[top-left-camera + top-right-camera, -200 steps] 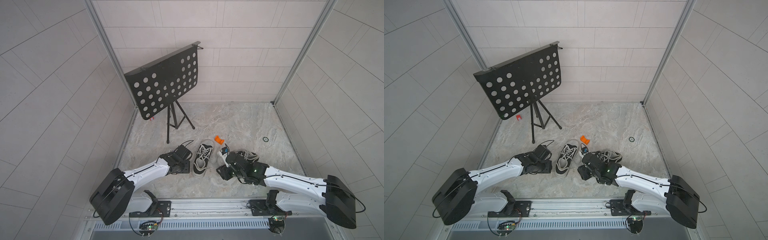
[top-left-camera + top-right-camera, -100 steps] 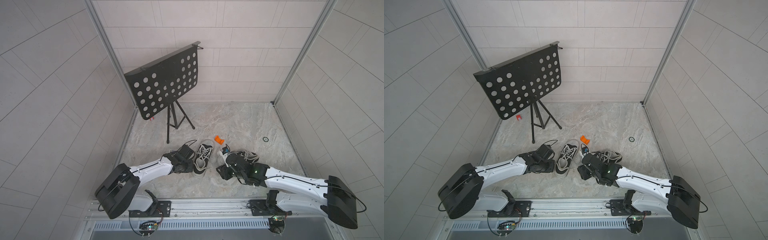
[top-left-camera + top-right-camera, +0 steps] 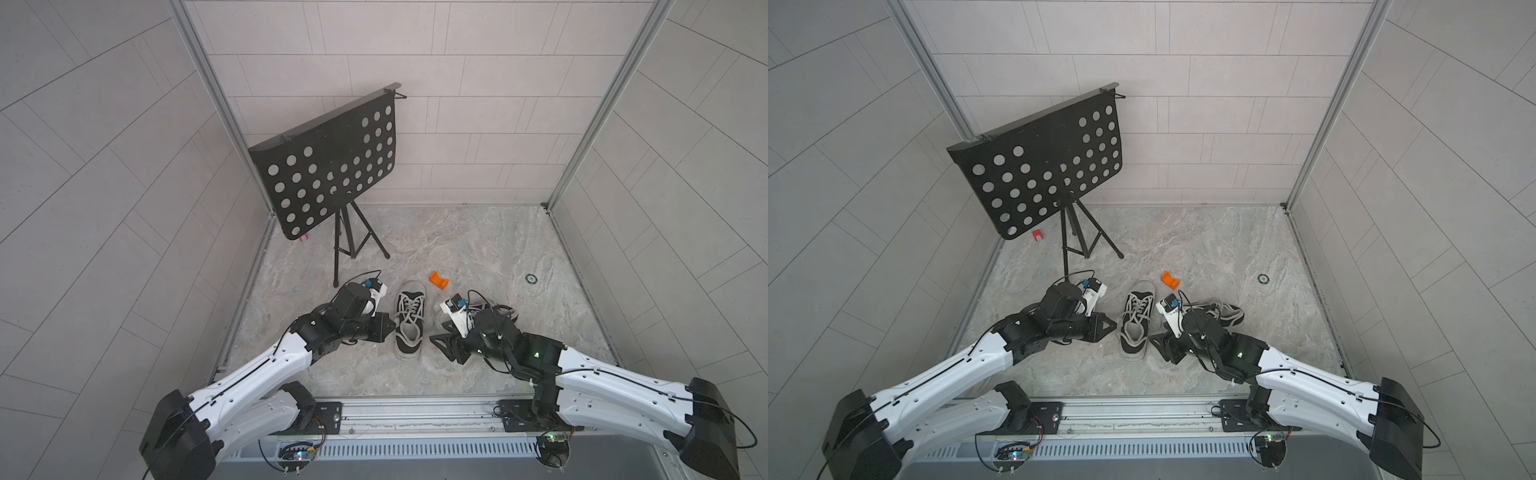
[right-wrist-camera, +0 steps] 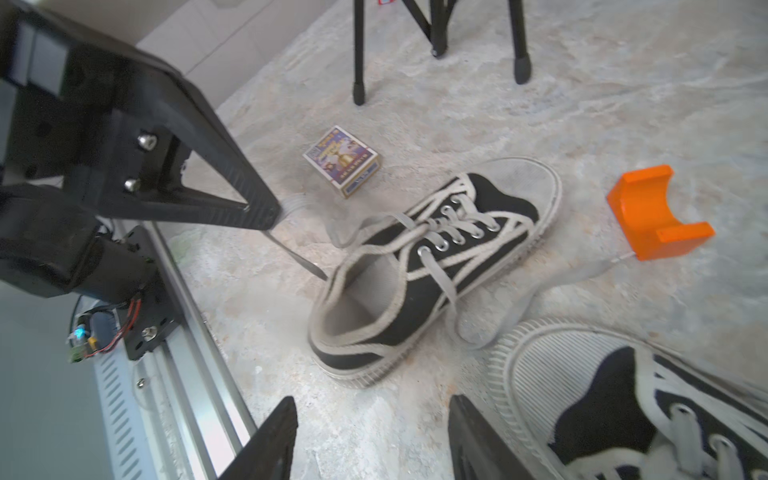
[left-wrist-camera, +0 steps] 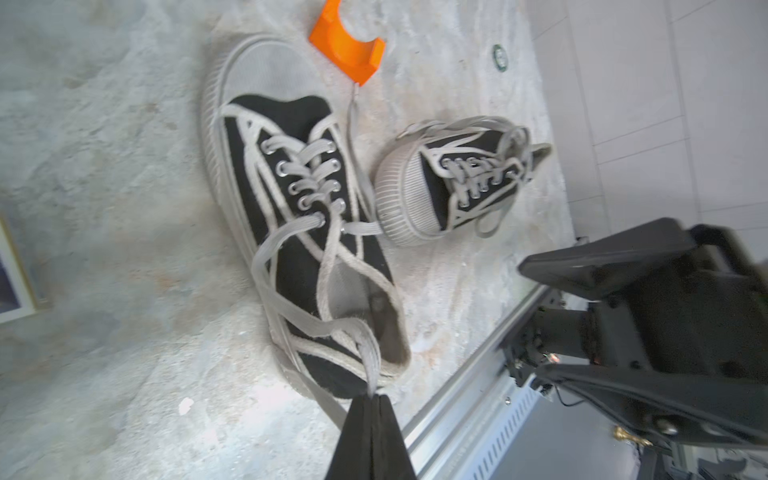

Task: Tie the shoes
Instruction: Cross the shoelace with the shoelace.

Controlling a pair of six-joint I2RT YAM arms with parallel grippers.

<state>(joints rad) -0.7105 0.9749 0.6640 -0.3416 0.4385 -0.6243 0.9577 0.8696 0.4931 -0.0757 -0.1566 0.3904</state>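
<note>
My left fingers point(image 5: 372, 411) are pinched tight on a lace point(image 5: 368, 357). A moment ago they stood open, so this grab is brand new. The lace runs from the fingers back over the heel opening to the top holes of the middle shoe point(image 5: 291, 232). It looks slack, not stretched. That shoe sits flat on the table point(image 3: 457, 249), toe pointing away from me, right between my two arms.

My right fingers point(image 3: 442, 347) are about half open and hold nothing. They hang low over the table, near the heel of the middle shoe and just beside the toe of the second shoe point(image 4: 602, 399). In both top views my right arm partly hides that shoe, and I cannot tell if its laces are tied.

The other lace point(image 5: 353, 124) of the middle shoe trails along its side out to the orange block point(image 5: 349, 41). Its tip seems to touch the block.

So one end is caught and one is loose. I think the tying has only just started — no knot, no bow yet. Next the right fingers need to get that loose lace. It lies thin and flat on the table, so it could slip out. I should not tug hard with the left either — the shoe may slide.
</note>
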